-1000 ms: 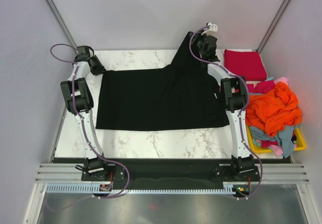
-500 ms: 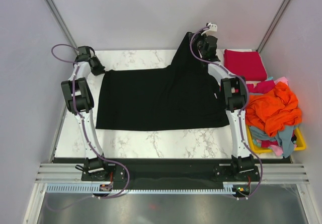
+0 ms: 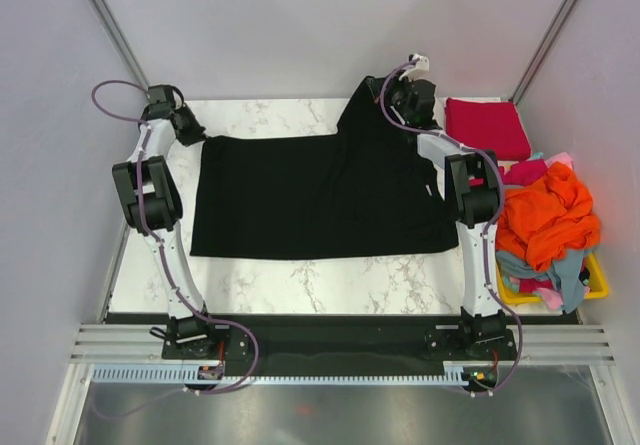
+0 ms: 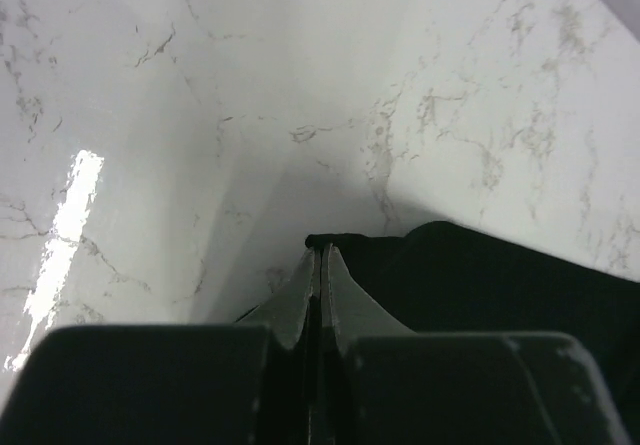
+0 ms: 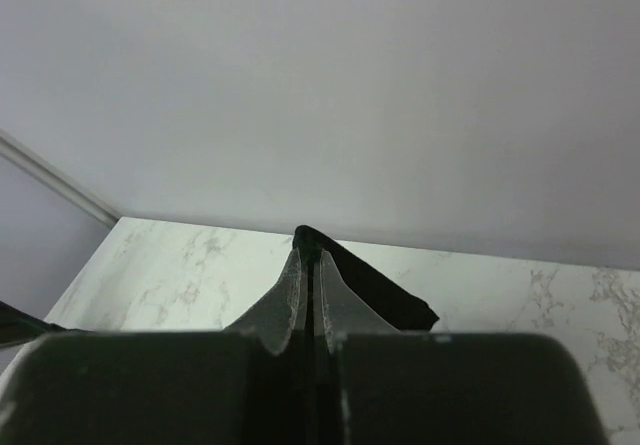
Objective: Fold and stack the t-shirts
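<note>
Top external view showed the black shirt spread on the table. Its far-left corner was clamped in the left gripper; the right gripper pinched the far-right corner, raised.

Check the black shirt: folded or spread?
The black shirt lies spread on the table; right fingers hold its far corner raised.

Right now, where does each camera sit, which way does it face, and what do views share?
Top external: above and behind the bases, facing down on the white marble table and large black cloth t-shirt; left arm, right arm show.
Left wrist: on that arm, facing down; left gripper pinches the shirt's corner.
Right wrist: facing the grey back wall; right gripper holds a raised corner.
Shared: all show the shirt.
</note>
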Available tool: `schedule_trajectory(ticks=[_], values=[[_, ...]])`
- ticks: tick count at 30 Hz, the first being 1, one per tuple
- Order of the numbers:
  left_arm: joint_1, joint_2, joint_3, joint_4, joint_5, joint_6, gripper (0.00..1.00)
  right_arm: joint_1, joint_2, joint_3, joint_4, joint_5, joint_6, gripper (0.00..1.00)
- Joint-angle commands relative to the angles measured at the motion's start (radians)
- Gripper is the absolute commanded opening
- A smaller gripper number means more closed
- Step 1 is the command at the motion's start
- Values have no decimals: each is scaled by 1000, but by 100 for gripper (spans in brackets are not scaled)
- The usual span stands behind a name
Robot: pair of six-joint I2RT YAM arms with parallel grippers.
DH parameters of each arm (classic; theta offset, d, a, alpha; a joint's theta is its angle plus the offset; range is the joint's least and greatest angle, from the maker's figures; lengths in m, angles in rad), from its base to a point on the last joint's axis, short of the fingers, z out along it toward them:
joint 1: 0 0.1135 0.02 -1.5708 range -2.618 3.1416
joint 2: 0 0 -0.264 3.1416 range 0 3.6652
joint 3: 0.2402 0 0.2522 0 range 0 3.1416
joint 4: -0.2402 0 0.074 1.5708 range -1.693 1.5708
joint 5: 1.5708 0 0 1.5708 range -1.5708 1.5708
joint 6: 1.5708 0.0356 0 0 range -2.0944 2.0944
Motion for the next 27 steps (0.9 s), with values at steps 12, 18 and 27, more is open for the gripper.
schedule_trajectory(ticks=[12,18,27], values=[[28,-204,-152,41,81,-39,2,20,-393,-243,-69,-48,-147,0],[68,-326,-346,119,75,-65,2,20,-589,-504,-51,-19,-214,0],[96,-447,-488,163,112,-71,2,20,-752,-691,-87,-22,-244,0]])
